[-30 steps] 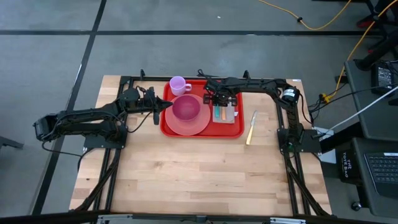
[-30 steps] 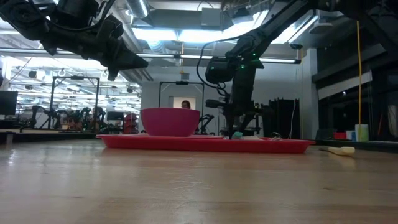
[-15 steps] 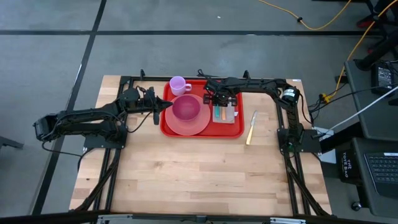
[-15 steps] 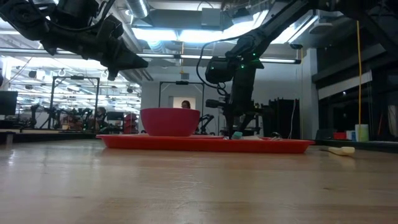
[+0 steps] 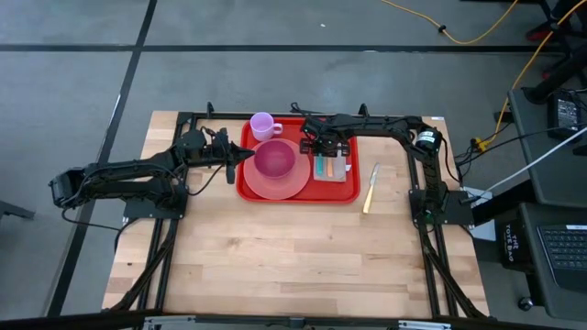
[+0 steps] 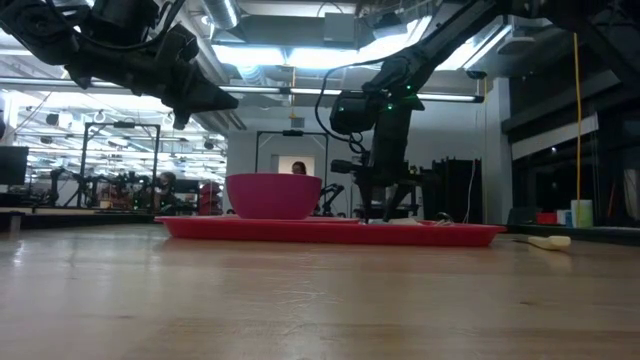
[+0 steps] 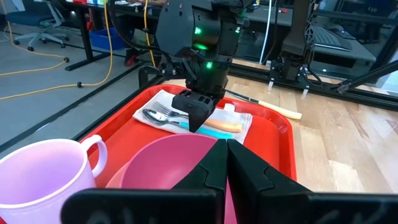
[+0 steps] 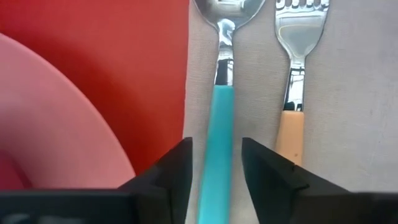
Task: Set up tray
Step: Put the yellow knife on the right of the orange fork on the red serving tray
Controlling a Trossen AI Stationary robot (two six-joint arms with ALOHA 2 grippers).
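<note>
From above, the red tray (image 5: 299, 170) lay at the far middle of the wooden desk (image 5: 293, 257). On it sat a pink plate (image 5: 273, 183) carrying a magenta bowl (image 5: 274, 159), a lilac mug (image 5: 263, 125) at its far left corner, and a napkin (image 5: 340, 169) with cutlery on its right half. The left gripper (image 5: 246, 155), fingers pressed together and empty, hovered at the tray's left edge beside the bowl. The right gripper (image 5: 323, 151) reached down over the napkin. A cream-handled knife (image 5: 371, 190) lay on the desk just right of the tray.

At desk height, the tray (image 6: 330, 231) lay flat with the bowl (image 6: 273, 196) standing on it. The right gripper (image 6: 375, 212) pointed straight down, close to the tray; the left gripper (image 6: 205, 97) hung higher.

The left wrist view showed its own fingers (image 7: 249, 171) shut above the bowl (image 7: 168, 163), with the mug (image 7: 40, 171) alongside, and the right gripper (image 7: 191, 118) over a spoon (image 7: 163, 117) and fork (image 7: 171, 112) on the napkin (image 7: 239, 118).

The right wrist view showed its fingers (image 8: 268, 163) parted, straddling the spoon's teal handle (image 8: 218, 140) without clearly pinching it; the orange-handled fork (image 8: 292, 81) lay beside it.
</note>
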